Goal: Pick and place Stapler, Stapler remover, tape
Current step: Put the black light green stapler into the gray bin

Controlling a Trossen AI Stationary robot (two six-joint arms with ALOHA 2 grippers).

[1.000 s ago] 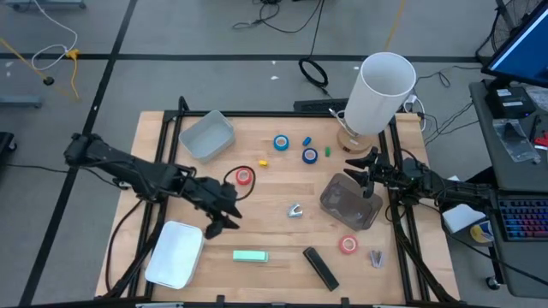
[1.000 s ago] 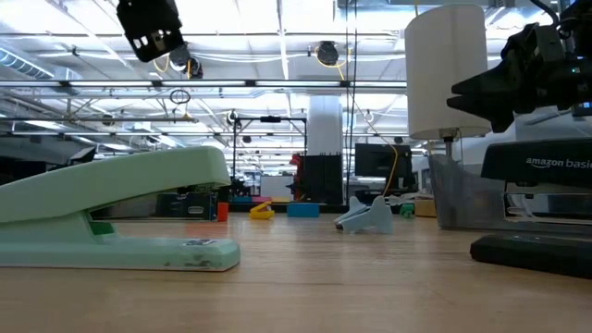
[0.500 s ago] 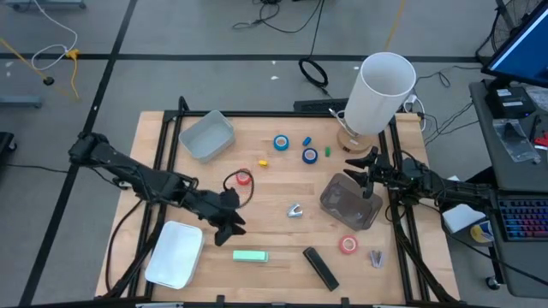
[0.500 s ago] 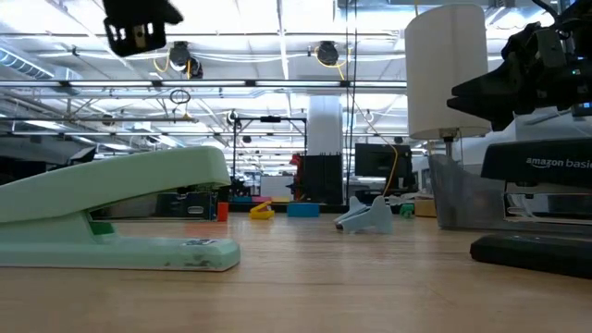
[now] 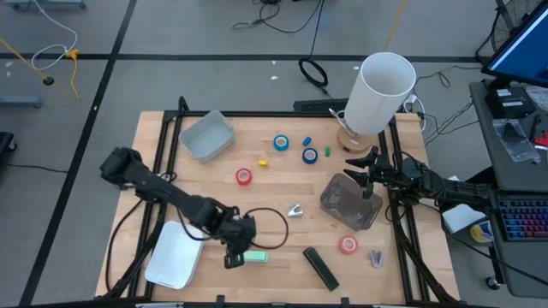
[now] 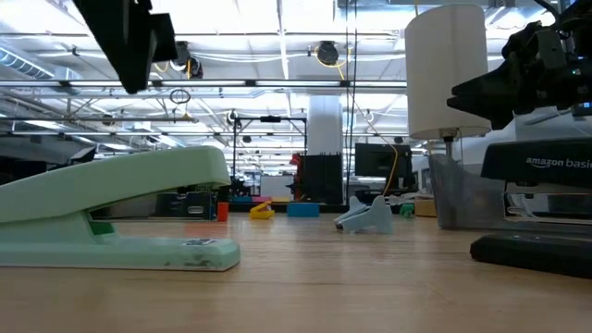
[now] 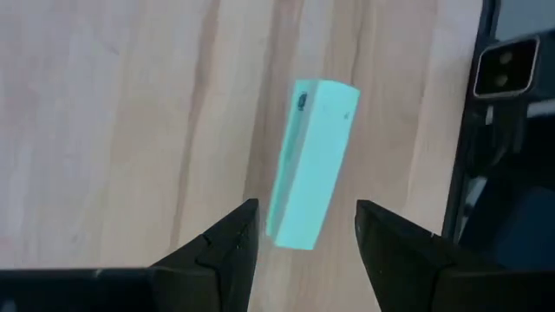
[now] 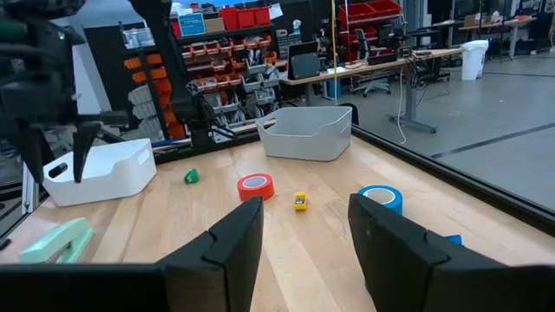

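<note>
A mint-green stapler lies flat on the wood near the table's near edge; it fills the left of the low view. My left gripper hovers just over the stapler's left end, pointing steeply down. It is open, and in the left wrist view its fingers stand on either side of the stapler's near end without touching it. A black stapler lies to the right. A grey staple remover sits mid-table. Red tape, red tape, blue tape and blue tape lie flat. My right gripper waits open at the right.
A white bin stands just left of the green stapler, a grey bin at the far left, a dark clear bin at the right. A tall white cylinder stands at the far right. A black cable loop trails from my left arm.
My left gripper has swung from beside the red tape toward the table's near edge, sinking and tipping steeply downward. It now stands over the green stapler's left end, its fingers still open. No object has moved.
</note>
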